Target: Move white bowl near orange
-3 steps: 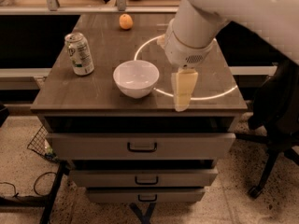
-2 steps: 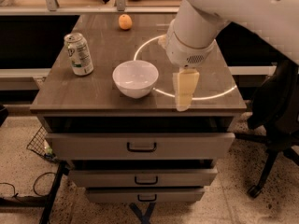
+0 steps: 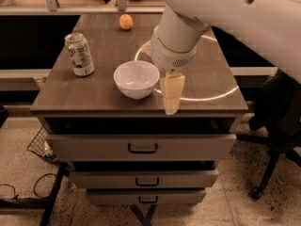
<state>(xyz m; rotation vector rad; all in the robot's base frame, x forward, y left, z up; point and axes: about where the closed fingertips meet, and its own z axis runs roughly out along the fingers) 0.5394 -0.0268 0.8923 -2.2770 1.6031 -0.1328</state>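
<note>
Need only reach left from gripper (image 3: 170, 108), hanging over table's (image 3: 70, 92) front edge, open, to bowl (image 3: 136, 79) just beside it, orange (image 3: 125, 21) well apart at far edge.

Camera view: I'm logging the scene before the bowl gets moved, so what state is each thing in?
Bowl: upright, empty, not gripped.
Orange: at the far edge, well apart from the bowl.
Can: upright, left of the bowl.
Gripper: pointing down, just right of the bowl.
Drawers: all three shut.
</note>
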